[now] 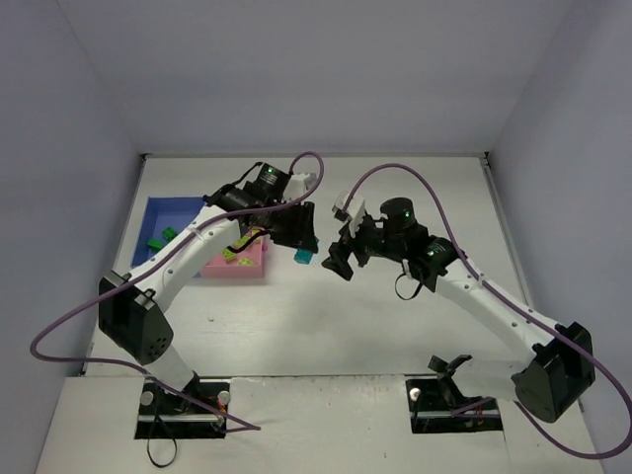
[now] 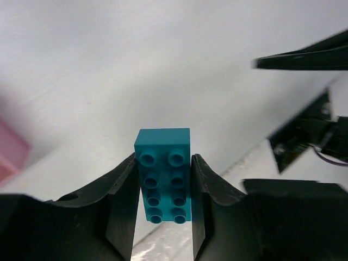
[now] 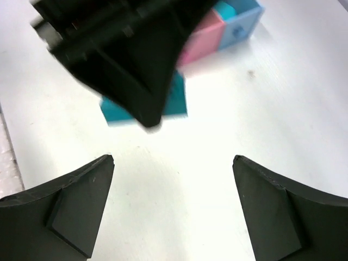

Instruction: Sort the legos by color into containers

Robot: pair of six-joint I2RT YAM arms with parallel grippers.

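My left gripper [image 2: 164, 163] is shut on a teal two-by-four lego [image 2: 163, 174], which it holds by its long sides above the white table. In the top view this lego [image 1: 303, 257] hangs just right of the pink tray [image 1: 247, 267]. My right gripper [image 3: 173, 160] is open and empty, facing the held lego [image 3: 178, 100] from the right, a short way off [image 1: 341, 259]. Dark green legos [image 1: 158, 240] lie in the blue tray [image 1: 158, 212]. Yellow-green legos [image 1: 235, 254] lie in the pink tray. The light-blue tray [image 3: 243, 27] holds a teal piece [image 3: 224, 10].
White table [image 1: 395, 336] with grey walls on three sides. The two grippers are close together at the table's middle. Purple cables loop above both arms. The trays sit at the left, partly under the left arm [image 1: 188, 252].
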